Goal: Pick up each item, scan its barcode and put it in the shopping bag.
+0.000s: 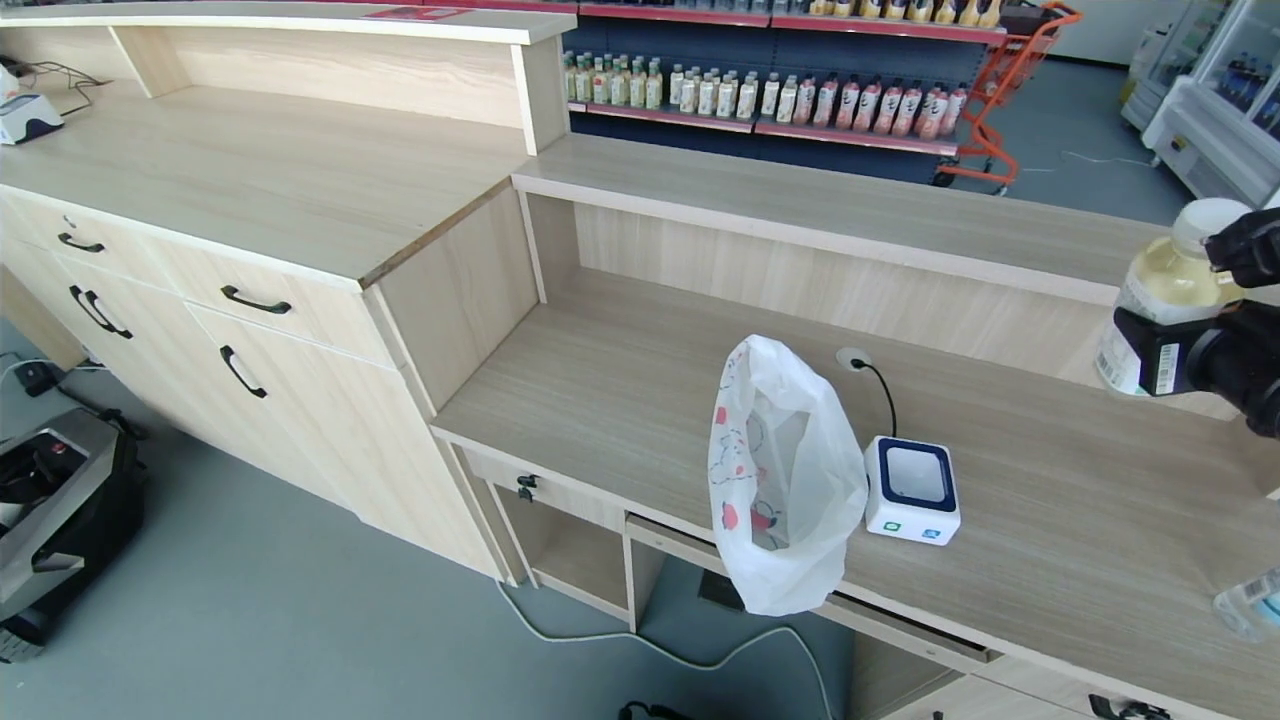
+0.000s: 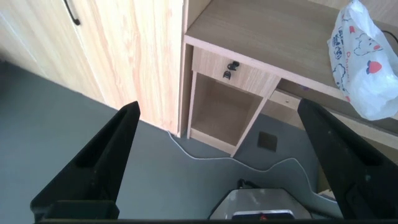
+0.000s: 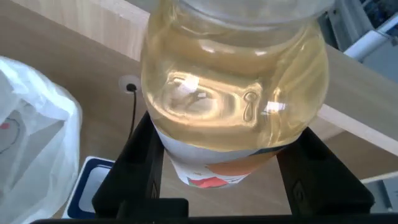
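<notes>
Gripping a bottle of pale yellow drink by its sides, the right gripper holds it above the counter's far right. The left gripper hangs wide open and empty over the floor, near-left of the shopping bag, which sits just left of the scanner

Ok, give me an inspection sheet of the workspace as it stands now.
Surface: light wooden counter, lower level in use.
Job's things: shopping bag upright, overhanging the front edge; scanner right beside it; bottle of pale drink held above the counter's right end; second bottle at the right edge.
Clutter: small device on the upper level, far left.
Grippers: right gripper shut on the bottle; left gripper open, empty, over the floor.
Cables: scanner cable runs into a counter hole; light cable on the floor.
Surroundings: drink shelves, orange trolley behind.
</notes>
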Robot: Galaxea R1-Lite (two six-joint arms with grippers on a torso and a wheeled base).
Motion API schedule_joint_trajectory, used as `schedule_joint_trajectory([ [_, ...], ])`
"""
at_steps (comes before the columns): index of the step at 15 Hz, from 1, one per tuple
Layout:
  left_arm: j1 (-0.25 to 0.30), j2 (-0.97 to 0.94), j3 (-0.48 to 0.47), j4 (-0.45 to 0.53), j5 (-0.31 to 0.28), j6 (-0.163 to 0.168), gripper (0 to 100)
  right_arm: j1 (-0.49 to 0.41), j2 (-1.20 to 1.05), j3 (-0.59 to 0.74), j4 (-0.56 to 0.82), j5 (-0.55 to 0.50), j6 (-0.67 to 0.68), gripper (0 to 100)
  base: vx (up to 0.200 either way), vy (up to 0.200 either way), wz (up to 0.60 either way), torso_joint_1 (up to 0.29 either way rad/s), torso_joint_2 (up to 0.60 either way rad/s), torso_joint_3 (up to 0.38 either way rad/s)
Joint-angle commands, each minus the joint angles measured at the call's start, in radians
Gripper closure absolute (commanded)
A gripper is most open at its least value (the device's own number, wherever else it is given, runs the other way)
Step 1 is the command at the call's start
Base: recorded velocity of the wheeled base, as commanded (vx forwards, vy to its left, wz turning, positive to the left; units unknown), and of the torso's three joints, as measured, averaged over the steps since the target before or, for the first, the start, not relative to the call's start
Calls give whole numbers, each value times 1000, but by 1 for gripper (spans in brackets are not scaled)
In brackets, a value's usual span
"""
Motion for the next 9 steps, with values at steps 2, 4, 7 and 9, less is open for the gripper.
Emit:
schedule_joint_trajectory([
  [2,0,0,0,0,-1,0,0,124,151,5,-118,11,1,100,0,0,600,5,0,5],
  [4,0,0,0,0,-1,0,0,170,277,18,-219,11,6,100,0,0,0,0,0,0],
  [7,0,0,0,0,1,0,0,211,495,49,-433,23,47,100,0,0,0,0,0,0],
  [9,0,0,0,0,-1,0,0,233,562,17,-448,23,50,100,0,0,0,0,0,0],
])
